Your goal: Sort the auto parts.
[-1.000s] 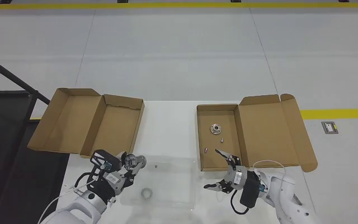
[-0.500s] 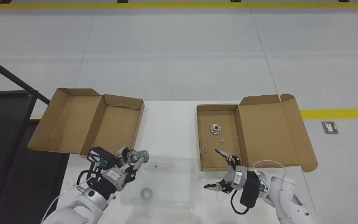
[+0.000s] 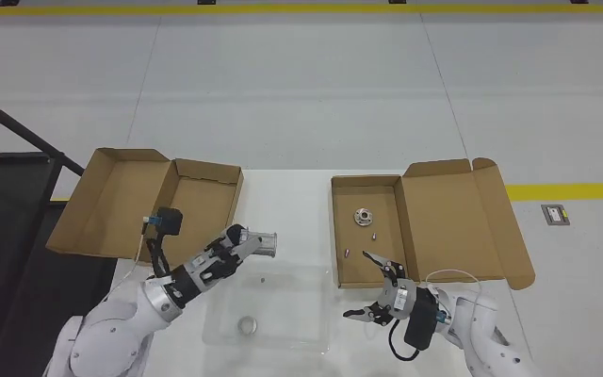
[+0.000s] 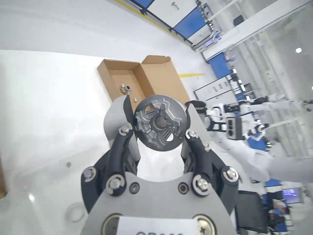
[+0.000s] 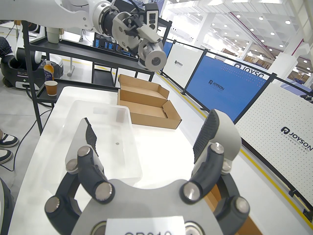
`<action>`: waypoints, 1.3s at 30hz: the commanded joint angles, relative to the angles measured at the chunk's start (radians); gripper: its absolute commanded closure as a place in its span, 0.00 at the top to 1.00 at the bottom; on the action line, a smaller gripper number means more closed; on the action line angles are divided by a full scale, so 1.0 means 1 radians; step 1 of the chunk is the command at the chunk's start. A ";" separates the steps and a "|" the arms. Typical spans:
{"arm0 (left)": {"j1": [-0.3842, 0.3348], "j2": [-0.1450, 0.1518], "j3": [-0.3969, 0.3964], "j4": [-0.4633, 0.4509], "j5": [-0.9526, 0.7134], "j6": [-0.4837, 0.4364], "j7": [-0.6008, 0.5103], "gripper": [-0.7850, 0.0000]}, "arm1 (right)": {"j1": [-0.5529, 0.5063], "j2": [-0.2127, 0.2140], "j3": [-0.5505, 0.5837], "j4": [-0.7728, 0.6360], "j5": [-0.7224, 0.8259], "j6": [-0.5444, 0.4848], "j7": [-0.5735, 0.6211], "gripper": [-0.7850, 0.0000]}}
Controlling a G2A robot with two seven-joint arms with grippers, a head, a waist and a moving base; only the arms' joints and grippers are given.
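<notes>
My left claw (image 4: 157, 110) was clamped on a grey metal hub (image 4: 159, 125). One finger pressed each side of its rim, and its slotted face was turned back toward the wrist camera. From above, claw and hub hung in the air roughly over the far edge of the clear tray (image 3: 301, 311), just beside the near right corner of the left box (image 3: 193, 221).

My right claw (image 5: 151, 123) was spread wide with nothing in it. It sat high over the surface (image 3: 283, 203) at the near end of the right box (image 3: 377, 193).

The left box looked bare inside. The right box held a flange (image 3: 361, 216) and a couple of small bolts (image 3: 373, 234). A ring (image 3: 247, 325) and one small piece (image 3: 263, 279) lay in the tray.

I judged this to be the carry step: the hub was out of the tray, held aloft and not yet set down. With the left arm holding it right by the left box, I took that box to be its place, though nothing in view confirmed it.

The next move called for swinging the hub over the box's side wall with room to spare. The wall is thin cardboard, and a knock would shift the whole box. After that I would need to bring the hub low over the box floor and open the fingers only near the bottom. It looked heavy enough to bounce or dent the card if let go from height.
</notes>
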 commanded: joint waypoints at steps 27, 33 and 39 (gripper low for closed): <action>-0.061 0.030 -0.004 0.122 0.965 0.300 0.215 0.00 | 0.000 0.000 0.000 0.000 0.000 0.000 0.000 1.00; -0.075 0.029 -0.002 0.174 0.967 0.309 0.213 0.00 | 0.000 0.000 0.000 0.000 0.000 0.000 0.000 1.00; -0.253 0.023 0.063 0.464 0.977 0.316 0.165 0.00 | 0.000 0.000 0.000 0.000 0.000 0.000 0.000 1.00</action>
